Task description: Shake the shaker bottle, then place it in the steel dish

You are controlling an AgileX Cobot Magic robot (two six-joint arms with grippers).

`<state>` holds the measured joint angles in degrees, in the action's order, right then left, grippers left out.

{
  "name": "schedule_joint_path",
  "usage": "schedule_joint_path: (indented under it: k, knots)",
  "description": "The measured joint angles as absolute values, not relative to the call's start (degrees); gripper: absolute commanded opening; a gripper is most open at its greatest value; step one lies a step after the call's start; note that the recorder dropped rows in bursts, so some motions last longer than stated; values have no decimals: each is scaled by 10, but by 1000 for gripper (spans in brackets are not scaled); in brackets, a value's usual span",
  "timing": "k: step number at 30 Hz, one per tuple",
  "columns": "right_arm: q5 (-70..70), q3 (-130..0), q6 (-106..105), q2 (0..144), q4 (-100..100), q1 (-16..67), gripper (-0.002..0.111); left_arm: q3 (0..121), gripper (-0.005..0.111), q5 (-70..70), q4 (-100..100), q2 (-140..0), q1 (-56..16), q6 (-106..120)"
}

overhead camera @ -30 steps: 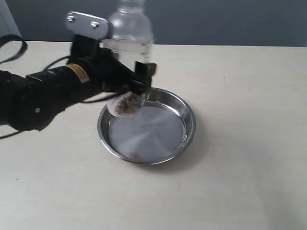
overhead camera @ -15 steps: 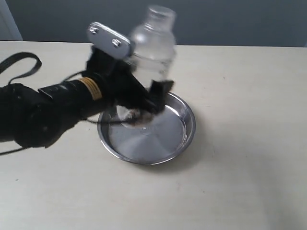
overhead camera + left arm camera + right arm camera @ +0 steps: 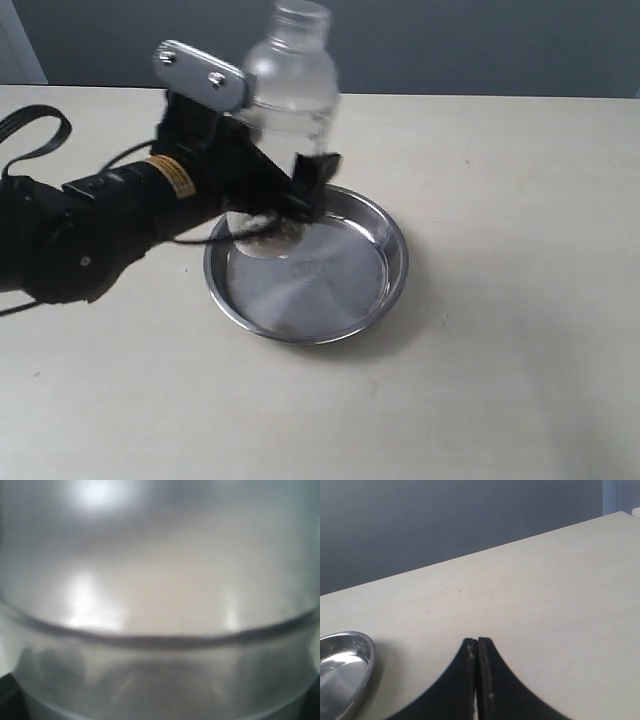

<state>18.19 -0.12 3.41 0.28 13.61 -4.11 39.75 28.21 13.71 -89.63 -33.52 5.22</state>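
Observation:
The clear shaker bottle (image 3: pixel 285 100) is held upright in the air over the far left rim of the steel dish (image 3: pixel 390 235), small brown bits at its bottom. My left gripper (image 3: pixel 290 190) is shut on its lower body, one black finger showing at the front. In the left wrist view the bottle (image 3: pixel 160 605) fills the frame, blurred, and hides most of the fingers. The dish (image 3: pixel 342 655) also shows at the edge of the right wrist view. My right gripper (image 3: pixel 477 642) is shut and empty over bare table, out of the exterior view.
The beige table (image 3: pixel 520 200) stretches to the right of the dish. A black cable (image 3: pixel 30 125) loops at the far left behind the left arm. A dark wall runs behind the table's far edge.
The bottle has swung right and down, then back left and up, with the left gripper shaking it above the dish. The dish has stayed in place.

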Motion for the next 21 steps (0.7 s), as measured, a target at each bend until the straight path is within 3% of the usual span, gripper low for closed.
schedule_joint_path:
  k: [4,8,12,16,21]
  knots:
    - [182,-1,34,3,136,-41,-1,389,0,245,-11,-902,-358,41]
    - [182,-1,34,3,136,-41,-1,383,0,294,112,-907,-362,25]
    - [182,-1,34,3,136,-41,-1,381,0,312,-10,-880,-368,52]
    - [182,-1,34,3,136,-41,-1,382,0,339,217,-882,-324,65]
    - [182,-1,34,3,136,-41,-1,380,0,258,-81,-882,-371,-26]
